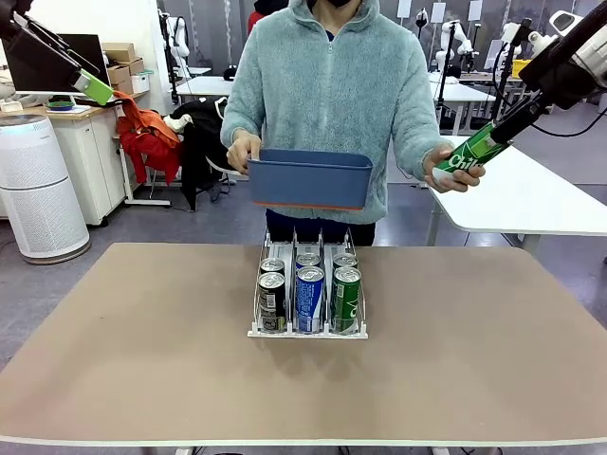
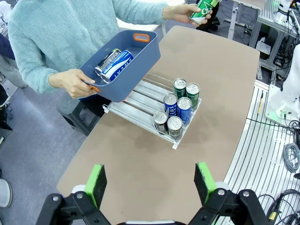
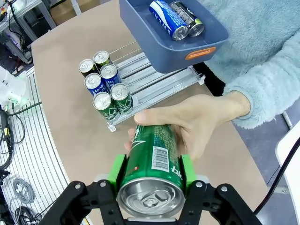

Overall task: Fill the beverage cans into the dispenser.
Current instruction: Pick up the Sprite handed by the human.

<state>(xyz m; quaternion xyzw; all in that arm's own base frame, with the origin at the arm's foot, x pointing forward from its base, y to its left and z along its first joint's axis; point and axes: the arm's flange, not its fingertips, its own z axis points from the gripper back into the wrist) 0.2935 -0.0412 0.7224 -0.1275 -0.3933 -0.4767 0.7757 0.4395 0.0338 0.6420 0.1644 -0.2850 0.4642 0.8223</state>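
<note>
The clear and white dispenser (image 1: 308,327) stands mid-table with two cans in each of its three lanes: dark cans (image 1: 272,294) on the left, blue cans (image 1: 309,289) in the middle, green cans (image 1: 346,289) on the right. My right gripper (image 1: 493,133) is high at the right, its green pads closed on a green can (image 3: 154,164) that the person's hand (image 3: 197,122) also grips. My left gripper (image 2: 150,183) hangs open and empty, high at the left (image 1: 93,87), well back from the dispenser (image 2: 136,105).
The person stands at the far side holding a blue tub (image 1: 309,178) over the back of the dispenser. In the tub (image 2: 136,61) lie a blue can (image 2: 117,65) and a dark can (image 2: 105,61). A white table (image 1: 531,194) stands behind at the right.
</note>
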